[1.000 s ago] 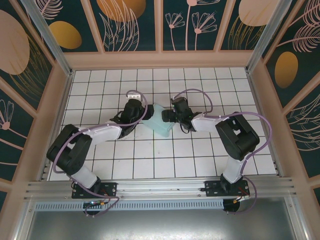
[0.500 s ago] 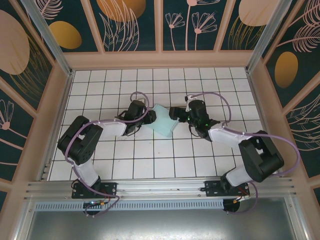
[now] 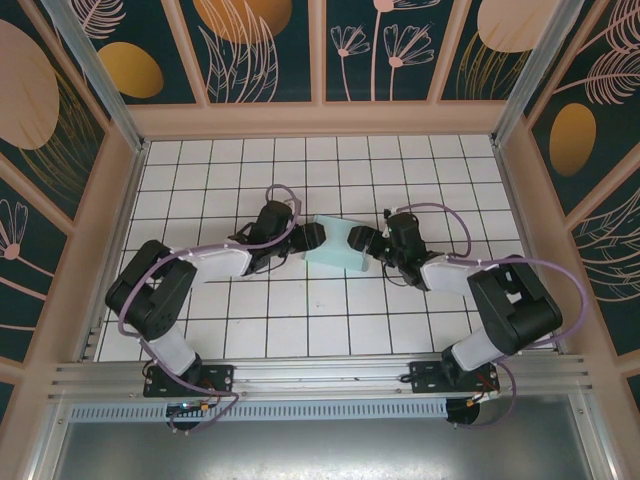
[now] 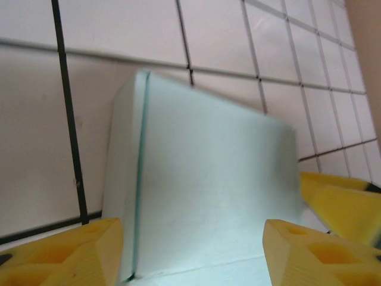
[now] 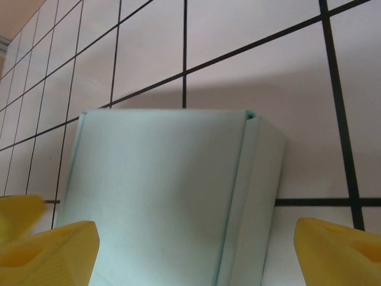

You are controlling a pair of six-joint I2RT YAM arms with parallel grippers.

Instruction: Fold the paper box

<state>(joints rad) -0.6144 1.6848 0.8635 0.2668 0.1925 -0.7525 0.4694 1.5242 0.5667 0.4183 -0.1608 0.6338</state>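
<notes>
White-tiled tabletop with black grid lines, walled by teal floral panels. Count: one paper box, two arms, two grippers, two yellow fingertips each. Paper box is in closed rectangular form, pale mint, resting about midway between the tabletop's left and right edges and about midway between near and far edges, turned askew to the grid. Left gripper is at the box's left end and right gripper at its right end, facing each other. Left fingers spread wide, flanking the box close on both sides; cannot tell whether they press it. Right fingers wide, the box between them, with a gap on one side
</notes>
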